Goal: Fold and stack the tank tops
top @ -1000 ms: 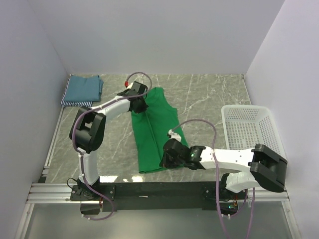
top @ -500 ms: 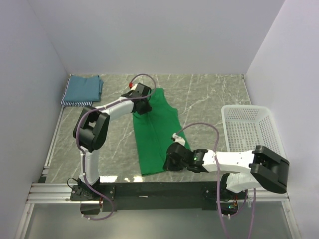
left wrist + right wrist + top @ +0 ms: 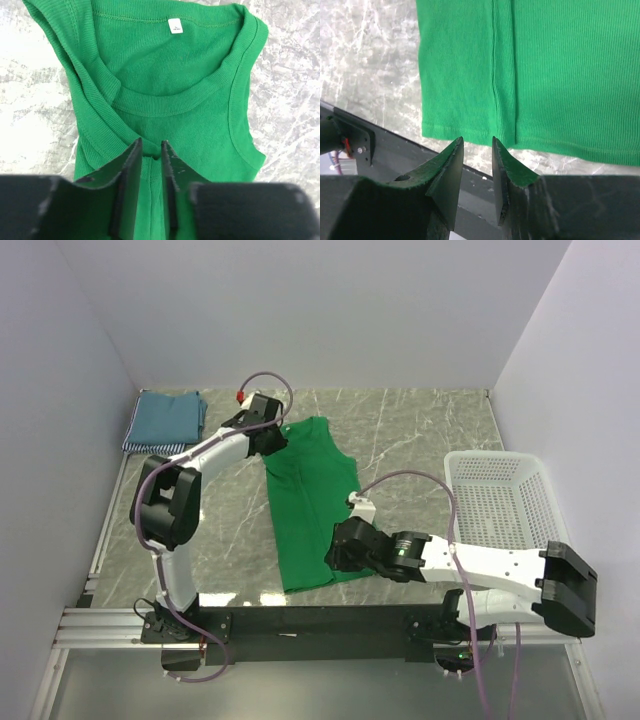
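The bright green tank top [image 3: 310,502] lies flat along the middle of the table, neckline at the far end. My left gripper [image 3: 270,440] is at its far left shoulder. In the left wrist view [image 3: 151,145] the jaws stand close together with the green fabric [image 3: 190,115] showing below and between them. My right gripper [image 3: 338,558] is at the near hem. In the right wrist view [image 3: 477,141] the jaws stand a little apart just short of the hem [image 3: 470,134], with only table and rail showing between them. The teal-blue top [image 3: 165,416] lies folded on the striped top [image 3: 150,446] at the far left corner.
A white mesh basket [image 3: 455,490] stands at the right side of the table. The black base rail [image 3: 300,620] runs along the near edge, just below the hem. Grey walls close in the left, back and right.
My left gripper has moved left and back, and the green top's far left shoulder has stayed in place. My right arm's elbow has swung right while its gripper stays at the hem.
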You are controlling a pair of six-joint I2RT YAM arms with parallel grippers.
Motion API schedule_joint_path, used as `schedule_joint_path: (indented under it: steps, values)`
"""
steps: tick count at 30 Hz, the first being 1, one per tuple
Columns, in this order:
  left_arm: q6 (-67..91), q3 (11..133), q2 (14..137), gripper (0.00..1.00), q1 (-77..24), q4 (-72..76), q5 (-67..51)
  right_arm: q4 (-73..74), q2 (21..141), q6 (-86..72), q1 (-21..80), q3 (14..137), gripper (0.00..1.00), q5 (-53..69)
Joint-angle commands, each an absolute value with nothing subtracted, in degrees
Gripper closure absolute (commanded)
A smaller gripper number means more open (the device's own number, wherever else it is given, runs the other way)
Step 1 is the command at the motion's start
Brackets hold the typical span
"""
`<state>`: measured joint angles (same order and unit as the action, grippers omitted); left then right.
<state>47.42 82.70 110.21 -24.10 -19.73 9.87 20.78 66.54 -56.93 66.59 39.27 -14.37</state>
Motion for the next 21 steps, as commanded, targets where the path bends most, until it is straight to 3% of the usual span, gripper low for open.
schedule_joint_path:
  steps: [1,7,21]
  values:
    - [45.5,82.2,108.7,0.72,-24.1,-16.9,6.2,24.1,69.2,-55.5,67.6,42.5,0.63,-18.8]
    - [45.8,84.4,112.1,0.63,-27.1,-20.0,8.5,23.7,74.5,-55.2,69.9,43.4,0.63,-19.4]
    - [48.7,83.2,114.3,0.65,-29.8,-21.9,13.6,27.5,85.5,-55.0,74.0,49.7,0.62,-23.5]
